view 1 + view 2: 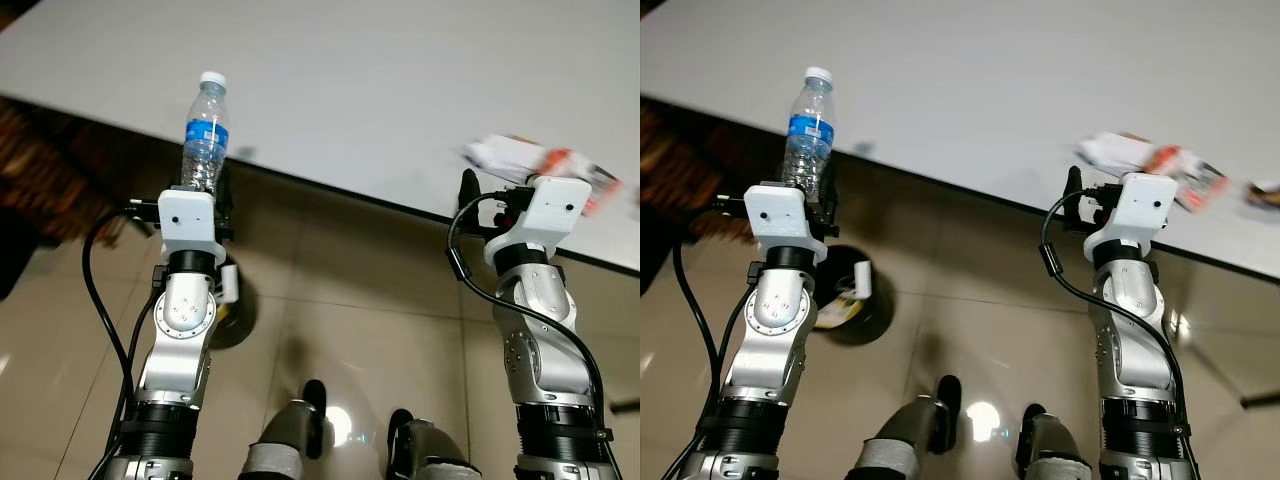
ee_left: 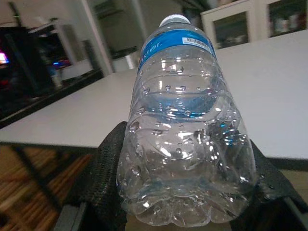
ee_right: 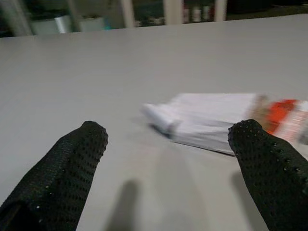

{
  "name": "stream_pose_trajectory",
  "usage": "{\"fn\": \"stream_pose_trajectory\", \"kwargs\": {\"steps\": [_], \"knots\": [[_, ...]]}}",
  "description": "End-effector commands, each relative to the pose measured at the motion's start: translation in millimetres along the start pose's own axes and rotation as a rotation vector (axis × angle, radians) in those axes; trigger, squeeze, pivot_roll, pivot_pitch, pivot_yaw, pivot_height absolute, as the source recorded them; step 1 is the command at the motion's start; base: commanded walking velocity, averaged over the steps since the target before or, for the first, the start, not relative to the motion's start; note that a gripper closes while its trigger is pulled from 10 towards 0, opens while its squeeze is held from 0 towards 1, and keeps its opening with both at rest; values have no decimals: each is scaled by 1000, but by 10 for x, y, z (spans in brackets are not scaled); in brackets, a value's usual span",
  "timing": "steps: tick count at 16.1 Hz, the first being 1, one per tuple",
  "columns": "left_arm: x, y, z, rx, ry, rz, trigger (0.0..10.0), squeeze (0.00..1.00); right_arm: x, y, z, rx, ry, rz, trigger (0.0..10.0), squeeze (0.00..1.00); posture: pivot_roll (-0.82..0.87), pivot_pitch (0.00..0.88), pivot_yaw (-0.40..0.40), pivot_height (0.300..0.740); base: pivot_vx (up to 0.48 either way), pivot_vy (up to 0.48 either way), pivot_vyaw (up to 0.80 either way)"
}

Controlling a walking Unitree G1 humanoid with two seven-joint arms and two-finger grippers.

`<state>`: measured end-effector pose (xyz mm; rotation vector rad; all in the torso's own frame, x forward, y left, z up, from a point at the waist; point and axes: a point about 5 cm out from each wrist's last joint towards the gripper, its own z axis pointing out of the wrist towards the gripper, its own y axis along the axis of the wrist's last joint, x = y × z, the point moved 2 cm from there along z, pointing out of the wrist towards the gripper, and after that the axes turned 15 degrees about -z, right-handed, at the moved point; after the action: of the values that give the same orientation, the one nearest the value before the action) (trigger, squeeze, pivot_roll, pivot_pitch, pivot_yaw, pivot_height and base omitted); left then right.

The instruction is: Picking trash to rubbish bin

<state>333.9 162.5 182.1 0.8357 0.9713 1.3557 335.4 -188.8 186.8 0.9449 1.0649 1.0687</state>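
At the bench (image 1: 380,90) near edge, the left end effector (image 2: 185,192) grips a bottle (image 1: 207,135); the right end effector (image 3: 168,159), released, should straddle the wrapper (image 3: 216,120) squarely before clenching.

An office-like room; long white table (image 1: 380,90); tiled floor (image 1: 350,300); glass-fronted cabinets (image 2: 240,26) behind.

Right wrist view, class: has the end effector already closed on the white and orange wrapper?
No. The right end effector is open, its black fingers spread wide, and the wrapper lies beyond them on the table.
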Motion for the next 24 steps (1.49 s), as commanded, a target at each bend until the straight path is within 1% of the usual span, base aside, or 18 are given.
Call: {"fn": "stream_pose_trajectory", "kwargs": {"steps": [1,14,16,17,18,20,23,24], "knots": [[36,-11,-38,8,12,3,10000,0,47,-50,-36,11,19,1,10000,0,36,245,128,740,0,0,800],[-11,-37,-52,15,12,-12,10000,0,103,-52,-53,10,57,1,10000,0,29,256,118,740,0,0,800],[-5,-66,-65,27,10,-11,10000,0,112,-66,-59,13,63,2,10000,0,33,260,118,740,0,0,800],[9,-124,-85,48,10,-5,10000,0,114,-81,-58,17,66,1,10000,0,33,262,117,740,0,0,800],[61,-257,-143,95,15,10,10000,0,126,-102,-65,24,74,0,10000,0,31,262,117,740,0,0,800],[87,-334,-181,123,17,19,10000,0,137,-119,-72,31,82,0,10000,0,30,265,114,740,0,0,800],[109,-468,-244,178,29,2,10000,0,192,-183,-95,52,117,4,10000,0,32,272,109,740,0,0,800],[103,-571,-289,226,25,-13,10000,0,235,-237,-115,69,139,16,10000,0,35,275,107,740,0,0,800]]}}
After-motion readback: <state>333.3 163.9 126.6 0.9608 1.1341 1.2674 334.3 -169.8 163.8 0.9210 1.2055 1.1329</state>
